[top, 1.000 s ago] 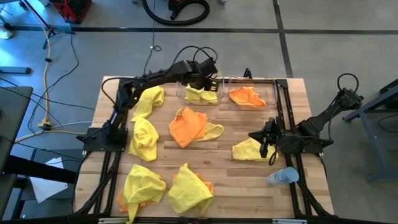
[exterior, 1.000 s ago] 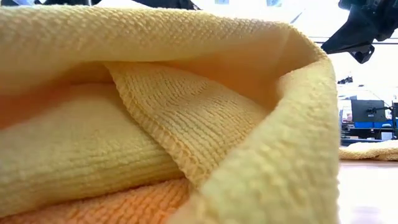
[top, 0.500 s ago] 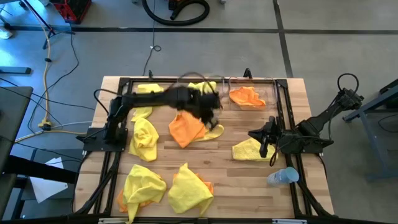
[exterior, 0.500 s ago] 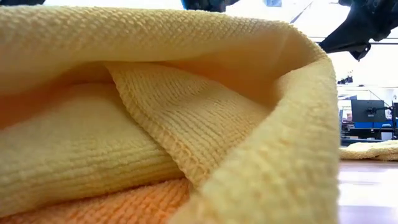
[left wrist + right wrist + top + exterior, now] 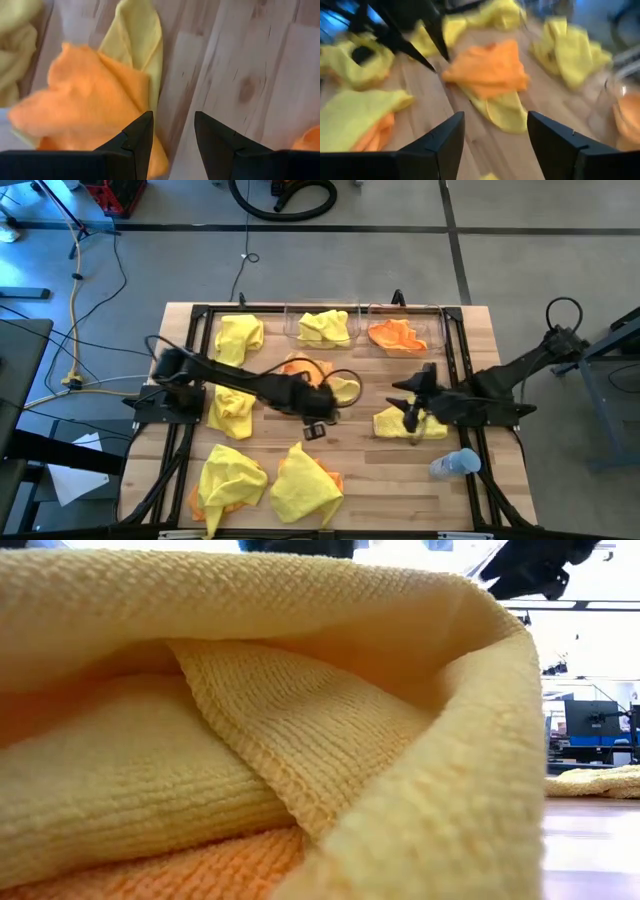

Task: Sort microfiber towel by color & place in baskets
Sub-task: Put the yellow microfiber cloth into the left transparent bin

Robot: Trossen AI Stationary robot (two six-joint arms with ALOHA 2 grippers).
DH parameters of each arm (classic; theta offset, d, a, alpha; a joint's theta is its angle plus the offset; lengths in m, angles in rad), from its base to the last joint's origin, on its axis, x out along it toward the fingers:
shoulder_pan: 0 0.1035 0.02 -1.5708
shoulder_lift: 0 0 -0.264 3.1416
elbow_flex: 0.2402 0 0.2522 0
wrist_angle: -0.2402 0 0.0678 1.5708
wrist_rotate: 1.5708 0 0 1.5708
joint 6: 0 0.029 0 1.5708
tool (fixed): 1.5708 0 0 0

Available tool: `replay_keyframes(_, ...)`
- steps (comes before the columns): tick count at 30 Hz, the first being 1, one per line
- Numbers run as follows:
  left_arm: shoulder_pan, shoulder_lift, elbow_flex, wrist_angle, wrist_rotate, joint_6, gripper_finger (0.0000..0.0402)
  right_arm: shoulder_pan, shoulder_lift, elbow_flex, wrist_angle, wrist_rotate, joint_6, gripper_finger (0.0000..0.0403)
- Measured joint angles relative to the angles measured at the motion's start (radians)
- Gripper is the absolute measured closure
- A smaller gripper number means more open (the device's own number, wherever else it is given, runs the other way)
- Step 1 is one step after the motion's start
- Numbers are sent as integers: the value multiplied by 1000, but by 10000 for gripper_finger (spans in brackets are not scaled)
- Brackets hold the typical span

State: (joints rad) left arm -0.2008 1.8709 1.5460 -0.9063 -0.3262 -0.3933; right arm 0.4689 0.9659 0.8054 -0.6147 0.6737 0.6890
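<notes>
Here we look down on a pale plank table (image 5: pixel 380 470) framed by black metal rails, with soft, crumpled microfiber towels scattered over it. At the far edge stand two clear plastic baskets with rounded corners: the left basket (image 5: pixel 318 311) holds a bunched yellow towel (image 5: pixel 325 326), the right basket (image 5: pixel 408 311) a folded orange towel (image 5: pixel 395 335).

The left gripper (image 5: pixel 316 423) reaches well above the middle of the table, just at the near edge of an orange towel (image 5: pixel 292 369) that lies on top of a yellow one (image 5: pixel 345 389). In the left wrist view we see its two dark wedge-shaped fingers (image 5: pixel 137 137) standing apart with bare wood grain between them; the orange towel (image 5: pixel 85 102) sits right beside one finger, its surface fuzzy and its folds rounded, with the yellow cloth (image 5: pixel 137 37) poking out beyond it.

The right gripper (image 5: pixel 411 418) hangs over another rumpled yellow towel (image 5: pixel 392 423) at the right side. Its fingers (image 5: pixel 440 142) are spread wide in the right wrist view, nothing between them.

More yellow towels lie by the far left corner (image 5: pixel 239 338), along the left rail (image 5: pixel 231 404), and in two heaps at the near edge (image 5: pixel 228 480) (image 5: pixel 303 488), each with orange cloth peeking from beneath. A small clear bottle (image 5: pixel 455 464) stands upright near the right rail.

In the low view we see almost only a yellow towel (image 5: pixel 300 720) pressed close, its waffle-like knit in fine ribbed rows, folded thickly over an orange layer (image 5: pixel 190 875).
</notes>
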Motion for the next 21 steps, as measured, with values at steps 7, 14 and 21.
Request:
replay_keyframes(7,-39,-365,-475,341,12,-83,268,-158,254,170,-449,-325,324,190)
replay_keyframes(14,-68,-683,-728,509,53,-119,268,-207,379,114,-564,-606,563,190)
replay_keyframes(21,-76,-916,-779,511,30,-40,268,-207,395,-56,-330,-717,810,190)
